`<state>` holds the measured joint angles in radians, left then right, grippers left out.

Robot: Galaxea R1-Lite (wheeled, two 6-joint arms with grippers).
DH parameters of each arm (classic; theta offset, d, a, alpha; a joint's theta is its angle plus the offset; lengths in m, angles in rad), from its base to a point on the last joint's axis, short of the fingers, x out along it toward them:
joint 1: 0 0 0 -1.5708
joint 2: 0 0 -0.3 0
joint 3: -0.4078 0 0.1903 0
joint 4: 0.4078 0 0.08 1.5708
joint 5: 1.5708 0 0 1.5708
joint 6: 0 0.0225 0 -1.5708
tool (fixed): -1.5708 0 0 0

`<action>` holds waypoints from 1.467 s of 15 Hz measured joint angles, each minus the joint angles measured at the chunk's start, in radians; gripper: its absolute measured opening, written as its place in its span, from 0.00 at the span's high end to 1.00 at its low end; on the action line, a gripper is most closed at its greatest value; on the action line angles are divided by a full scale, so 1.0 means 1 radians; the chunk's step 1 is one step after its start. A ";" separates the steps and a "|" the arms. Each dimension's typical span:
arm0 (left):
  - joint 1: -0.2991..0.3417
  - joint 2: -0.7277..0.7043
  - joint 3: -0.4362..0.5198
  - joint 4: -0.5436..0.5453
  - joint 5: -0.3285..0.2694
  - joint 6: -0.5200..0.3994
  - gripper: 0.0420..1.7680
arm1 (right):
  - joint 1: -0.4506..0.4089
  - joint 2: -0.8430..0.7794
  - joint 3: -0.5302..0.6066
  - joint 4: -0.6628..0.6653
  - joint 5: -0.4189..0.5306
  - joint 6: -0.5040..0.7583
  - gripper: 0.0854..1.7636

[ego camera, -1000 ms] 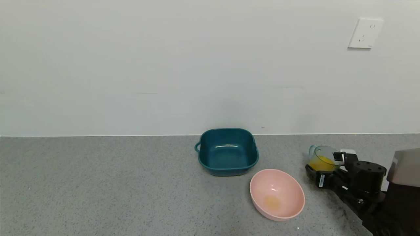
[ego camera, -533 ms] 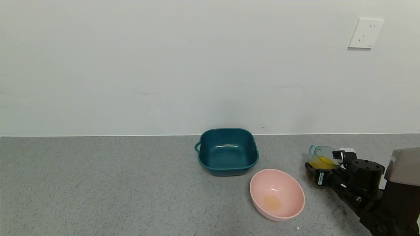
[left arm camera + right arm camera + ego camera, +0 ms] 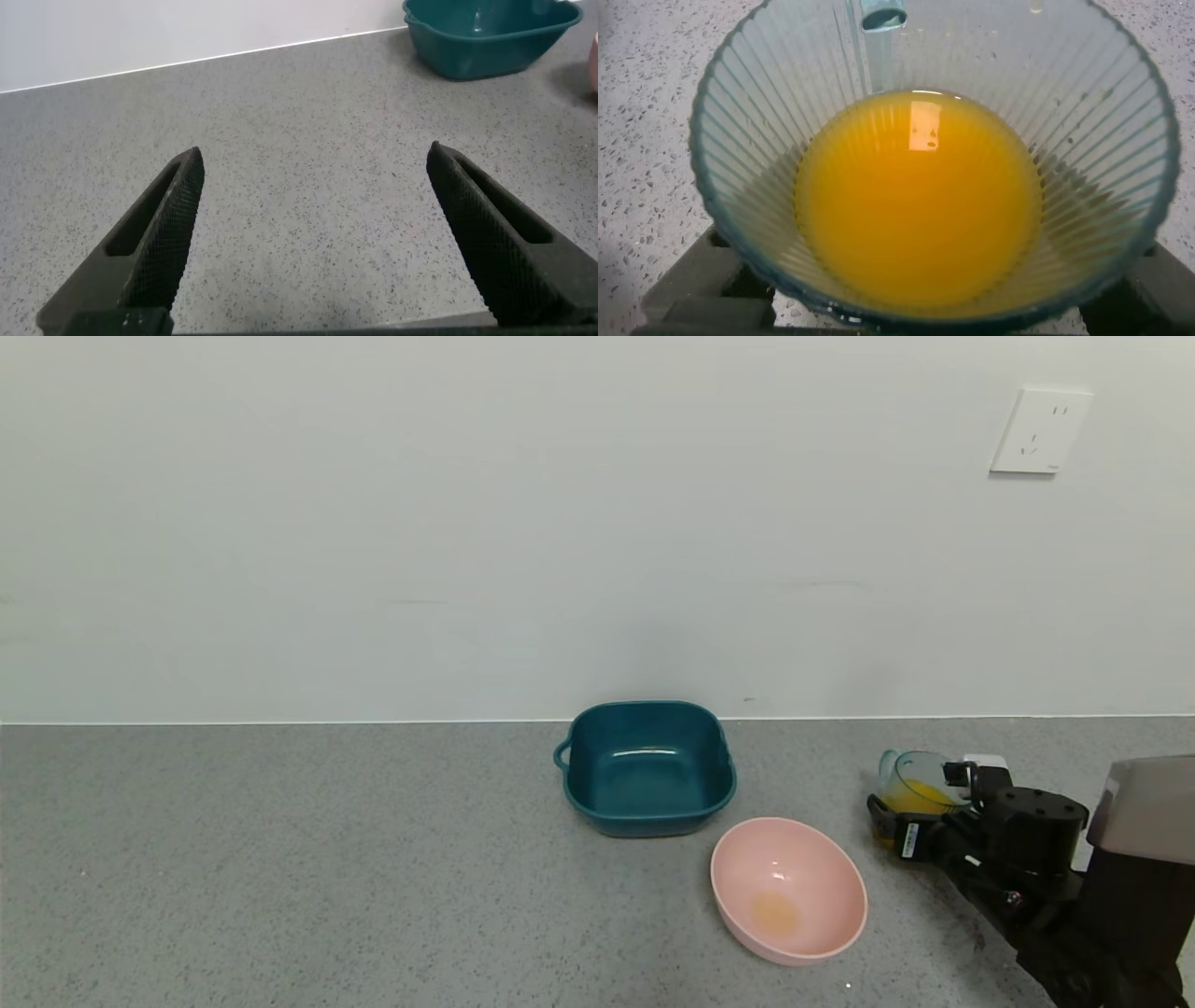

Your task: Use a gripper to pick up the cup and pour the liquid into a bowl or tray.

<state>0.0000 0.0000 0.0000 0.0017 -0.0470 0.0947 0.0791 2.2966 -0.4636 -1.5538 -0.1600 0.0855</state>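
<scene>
Cup (image 3: 934,177), ribbed translucent blue-grey, holds orange liquid (image 3: 920,201), between open right gripper (image 3: 920,812) jaws; left gripper (image 3: 318,233) jaws spread.

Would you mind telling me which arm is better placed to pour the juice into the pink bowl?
The right. The right gripper is already around the cup of juice, just right of the pink bowl. The left gripper is open over bare counter, far off.

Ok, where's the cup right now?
Head view, far right of the counter: the cup sits between the right gripper's open jaws, just right of the pink bowl.
</scene>
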 joint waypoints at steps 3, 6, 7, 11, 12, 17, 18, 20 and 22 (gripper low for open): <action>0.000 0.000 0.000 0.000 0.000 0.000 0.03 | 0.000 0.001 -0.006 0.000 0.000 0.000 0.03; 0.000 0.000 0.000 0.000 0.000 0.000 0.03 | 0.000 0.007 -0.011 0.000 0.000 0.001 0.03; 0.000 0.000 0.000 0.000 0.000 0.000 0.03 | 0.000 0.009 -0.012 0.000 0.000 0.001 0.03; 0.000 0.000 0.000 0.000 0.000 0.000 0.03 | 0.001 0.011 -0.010 0.000 0.001 0.001 0.21; 0.000 0.000 0.000 0.000 0.000 0.000 0.03 | 0.000 0.012 -0.010 -0.001 0.001 0.001 0.23; 0.000 0.000 0.000 0.000 0.000 0.000 0.03 | 0.000 0.013 -0.007 -0.001 0.001 0.001 0.24; 0.000 0.000 0.000 0.000 0.000 0.000 0.03 | 0.000 0.012 -0.006 -0.001 0.001 0.001 0.24; 0.000 0.000 0.000 0.000 0.000 0.000 0.03 | 0.000 0.012 -0.004 -0.001 0.001 0.001 0.24; 0.000 0.000 0.000 0.000 0.000 0.000 0.03 | 0.000 0.011 -0.004 -0.001 0.001 0.001 0.24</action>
<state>0.0000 0.0000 0.0000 0.0017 -0.0470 0.0947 0.0794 2.3077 -0.4679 -1.5547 -0.1587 0.0864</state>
